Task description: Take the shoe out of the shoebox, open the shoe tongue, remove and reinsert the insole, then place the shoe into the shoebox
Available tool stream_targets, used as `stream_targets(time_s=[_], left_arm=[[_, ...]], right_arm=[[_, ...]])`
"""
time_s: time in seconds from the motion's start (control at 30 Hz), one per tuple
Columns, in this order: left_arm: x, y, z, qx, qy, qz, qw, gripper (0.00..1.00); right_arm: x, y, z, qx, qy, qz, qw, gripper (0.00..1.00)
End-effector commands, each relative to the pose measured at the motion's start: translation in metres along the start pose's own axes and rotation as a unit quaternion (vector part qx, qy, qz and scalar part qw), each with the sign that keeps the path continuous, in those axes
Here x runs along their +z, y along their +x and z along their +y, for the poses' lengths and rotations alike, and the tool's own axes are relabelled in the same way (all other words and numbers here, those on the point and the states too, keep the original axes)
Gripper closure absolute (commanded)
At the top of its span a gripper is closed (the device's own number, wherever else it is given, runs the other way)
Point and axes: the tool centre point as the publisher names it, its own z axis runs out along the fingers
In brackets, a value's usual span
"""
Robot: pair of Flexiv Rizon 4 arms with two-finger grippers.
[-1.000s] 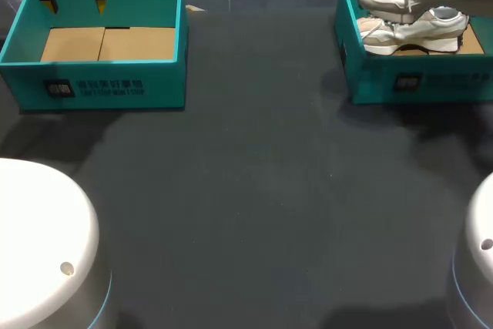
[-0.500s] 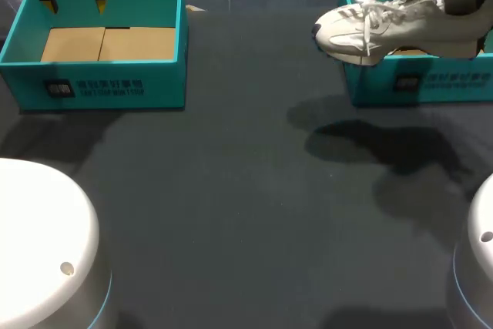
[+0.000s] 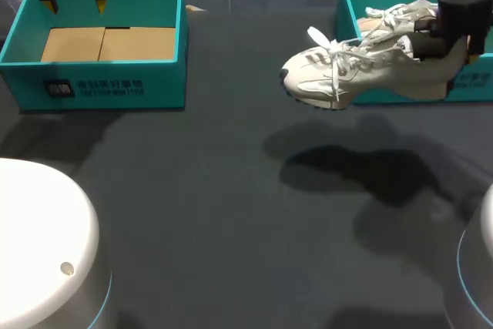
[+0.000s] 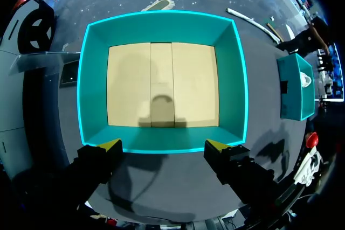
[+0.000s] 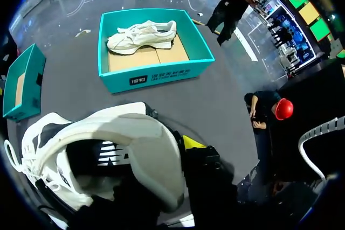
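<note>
A white laced shoe (image 3: pixel 347 75) hangs in the air over the table, toe pointing left, just left of the right teal shoebox (image 3: pixel 350 28). My right gripper (image 3: pixel 441 45) is shut on its heel. In the right wrist view the heel collar (image 5: pixel 108 149) fills the foreground, with one yellow fingertip (image 5: pixel 191 143) outside the heel and the other finger hidden inside the shoe. A second white shoe (image 5: pixel 140 35) lies in that shoebox (image 5: pixel 156 76). My left gripper (image 4: pixel 163 146) is open with nothing in it, above the left teal box (image 4: pixel 161 22).
The left box (image 3: pixel 100 86) holds only its cardboard floor. Dark tabletop (image 3: pixel 231 190) lies between the two boxes and toward the front. The white arm bases (image 3: pixel 38 244) stand at the front corners.
The right arm has lifted the shoe out of the right shoebox and carried it left and toward the front, over the table. The left arm has kept still.
</note>
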Motion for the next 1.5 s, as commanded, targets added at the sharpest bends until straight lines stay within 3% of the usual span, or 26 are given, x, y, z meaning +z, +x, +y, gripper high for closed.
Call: stream_targets(time_s=[0.03,0.13,0.53,0.9,1.33,1.5], left_arm=[[0.000,0.000,0.000,0.000,0.000,0.000,1.000,0.00],[0.000,0.000,0.000,0.000,0.000,0.000,1.000,0.00],[0.000,0.000,0.000,0.000,0.000,0.000,1.000,0.00],[0.000,0.000,0.000,0.000,0.000,0.000,1.000,0.00],[0.000,0.000,0.000,0.000,0.000,0.000,1.000,0.00],[0.000,0.000,0.000,0.000,0.000,0.000,1.000,0.00]], right_arm=[[0.000,-0.002,0.000,0.001,-0.001,0.003,1.000,1.00],[0.000,-0.002,0.000,0.001,-0.001,0.003,1.000,1.00],[-0.016,0.058,-0.084,-0.024,-0.032,-0.015,0.999,1.00],[-0.005,0.118,-0.138,0.007,-0.002,-0.019,1.000,1.00],[-0.005,0.118,-0.138,0.007,-0.002,-0.019,1.000,1.00],[0.024,0.146,-0.149,-0.012,0.008,-0.034,0.999,1.00]])
